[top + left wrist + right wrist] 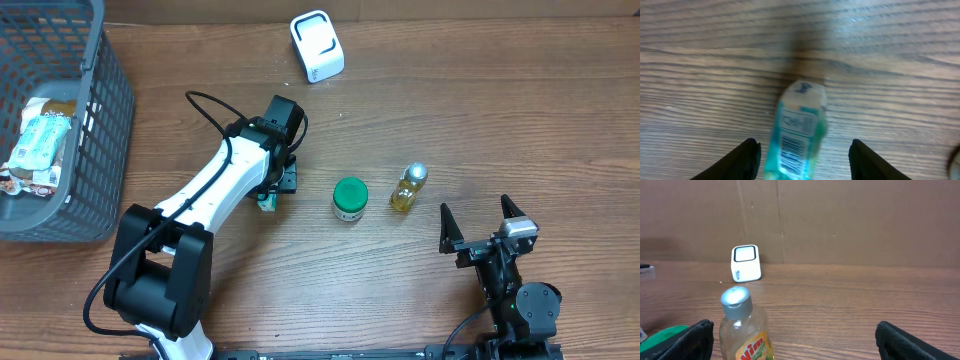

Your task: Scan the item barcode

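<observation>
The left gripper (273, 193) is positioned over a small teal item (266, 203) on the wooden counter (400, 300). To the right of the item are a green-lidded jar (349, 198) and, near it, a yellow bottle (408, 188) with a silver cap. The right gripper (475, 207) is near the front edge, fingers spread wide. A white scanner (318, 45) is at the rear. A grey basket (100, 130) at far left contains packets (38, 140).

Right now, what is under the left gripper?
A small teal item lies on the wooden table, barcode label facing up, just below the open left gripper. Overhead, the arm covers most of it.
</observation>
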`<move>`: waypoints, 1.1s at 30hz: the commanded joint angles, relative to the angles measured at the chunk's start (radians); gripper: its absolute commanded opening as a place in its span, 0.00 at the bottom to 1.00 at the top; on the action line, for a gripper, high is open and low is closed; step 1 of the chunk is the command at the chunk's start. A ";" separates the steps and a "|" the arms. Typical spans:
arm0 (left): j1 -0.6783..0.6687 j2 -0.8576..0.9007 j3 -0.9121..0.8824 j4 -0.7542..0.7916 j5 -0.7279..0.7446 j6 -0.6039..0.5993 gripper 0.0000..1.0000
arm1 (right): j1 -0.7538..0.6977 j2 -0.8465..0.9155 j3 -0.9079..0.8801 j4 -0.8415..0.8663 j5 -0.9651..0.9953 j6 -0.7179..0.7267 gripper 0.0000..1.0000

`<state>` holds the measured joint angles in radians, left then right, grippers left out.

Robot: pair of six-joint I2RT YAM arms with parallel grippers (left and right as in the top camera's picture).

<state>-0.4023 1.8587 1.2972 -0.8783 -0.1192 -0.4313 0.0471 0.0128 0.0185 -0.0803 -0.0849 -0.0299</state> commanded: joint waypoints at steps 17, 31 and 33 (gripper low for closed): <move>-0.004 -0.013 -0.117 0.102 -0.022 0.027 0.54 | -0.003 -0.009 -0.011 0.003 0.009 -0.003 1.00; -0.004 -0.013 -0.152 0.148 -0.018 0.027 0.18 | -0.003 -0.009 -0.011 0.003 0.009 -0.003 1.00; -0.004 -0.013 -0.152 0.150 -0.009 0.027 0.20 | -0.003 -0.009 -0.011 0.003 0.009 -0.003 1.00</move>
<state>-0.4042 1.8587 1.1572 -0.7330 -0.1303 -0.4114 0.0475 0.0128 0.0185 -0.0807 -0.0853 -0.0299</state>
